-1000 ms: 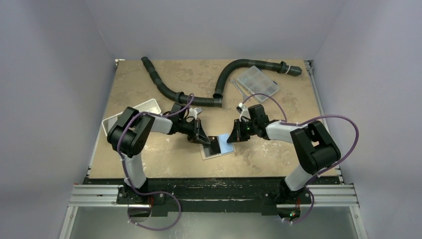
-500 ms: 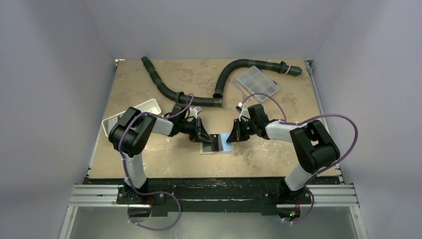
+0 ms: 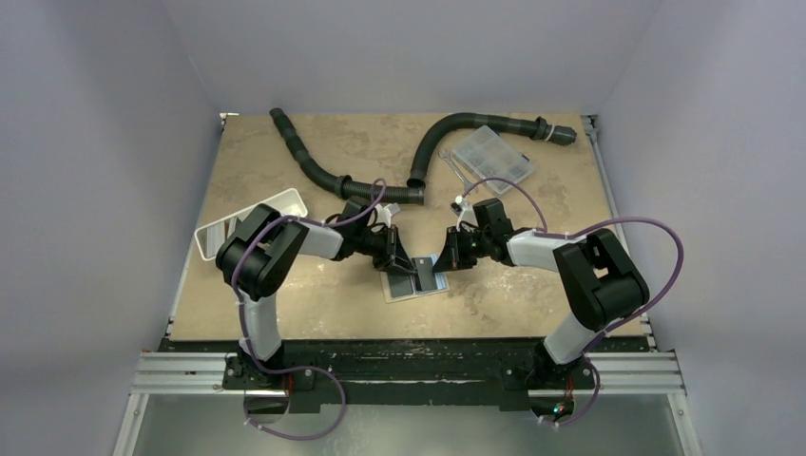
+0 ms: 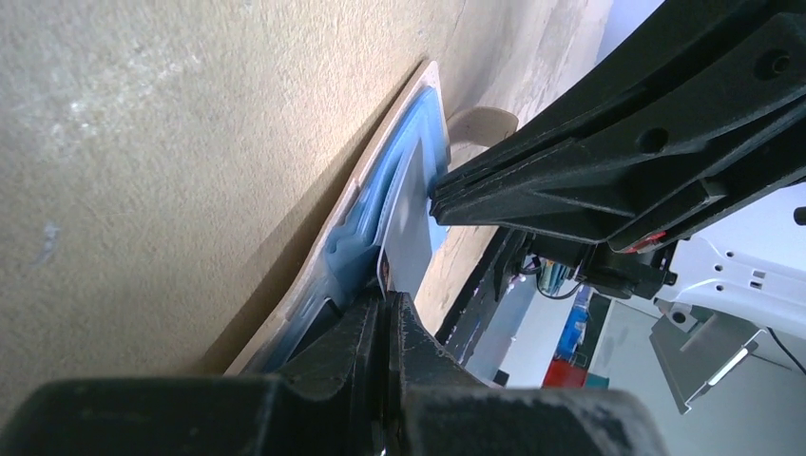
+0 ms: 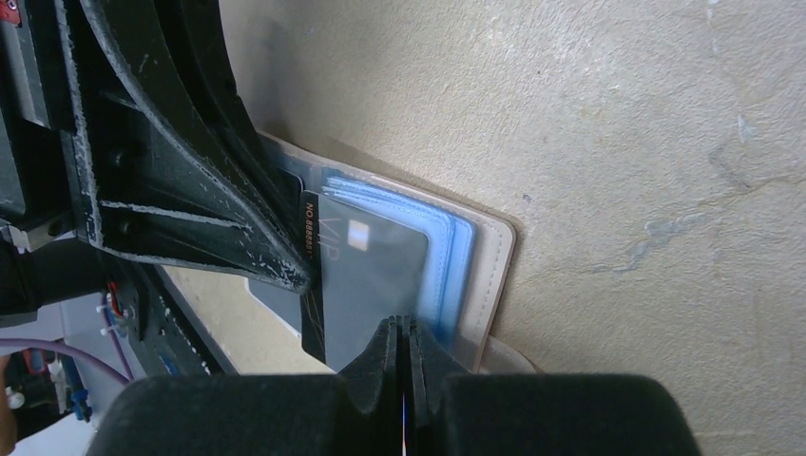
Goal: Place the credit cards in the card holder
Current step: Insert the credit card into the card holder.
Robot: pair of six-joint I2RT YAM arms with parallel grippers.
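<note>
– Pinching anything, the left gripper point(image 3: 411, 270)?
– Yes. Its fingers point(image 4: 366, 332) are pressed together on one edge of the card point(image 5: 371, 275), reaching in from 9 o'clock in the top view.
– And the right gripper point(image 3: 445, 260)?
– Fingers point(image 5: 380, 366) pressed together as well, tips at the same card's opposite edge, from 3 o'clock. Whether it truly grips the card, I cannot tell.
– Where is the card?
– Dark, held between the two grippers, lying against the blue inner leaves of the holder point(image 5: 496, 285).
– And the holder?
– Open on the table point(image 3: 314, 309), just under both grippers, toward 6 o'clock of the middle.
– Further out?
– White tray point(image 3: 249, 220) at 9 o'clock near the left edge. Two black hoses point(image 3: 314, 166) across 11 to 1 o'clock. Clear box point(image 3: 491, 159) at 1 o'clock, beside the right hose.
</note>
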